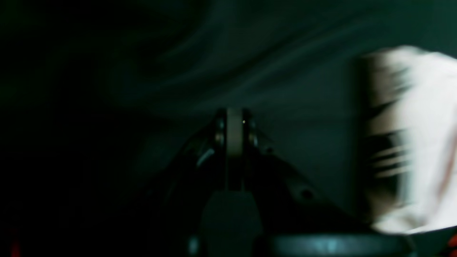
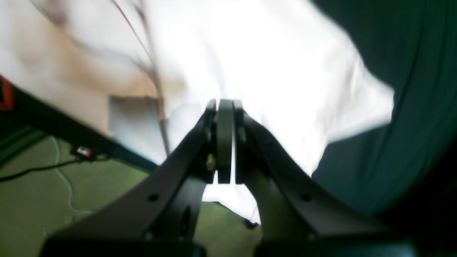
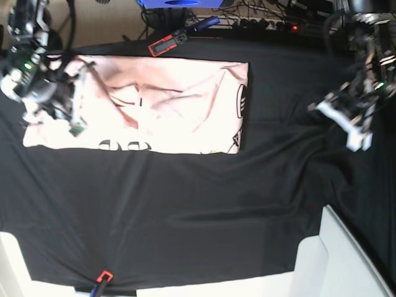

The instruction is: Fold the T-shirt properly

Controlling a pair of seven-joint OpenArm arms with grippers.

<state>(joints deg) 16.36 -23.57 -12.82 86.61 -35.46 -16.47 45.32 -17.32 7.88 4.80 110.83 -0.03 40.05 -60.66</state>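
Observation:
The T-shirt [image 3: 161, 102] lies on the black table cloth [image 3: 185, 204] at the back left, folded into a long pale pink band with black print along its near edge and right end. My right gripper [image 3: 73, 124] hovers over its left end. In the right wrist view this gripper [image 2: 225, 104] is shut, the bright T-shirt [image 2: 278, 67] lies behind it, and no cloth shows between the pads. My left gripper [image 3: 357, 137] is far right, away from the shirt. Its jaws [image 1: 234, 119] are shut on nothing above dark cloth, with the blurred T-shirt [image 1: 417, 142] at the right edge.
A red and black tool [image 3: 167, 42] and a blue object [image 3: 204, 23] lie at the table's back edge, with cables and a power strip [image 3: 272, 23] behind. White panels [image 3: 346, 260] stand at the front right. A small red-tipped item [image 3: 103, 277] lies at the front edge.

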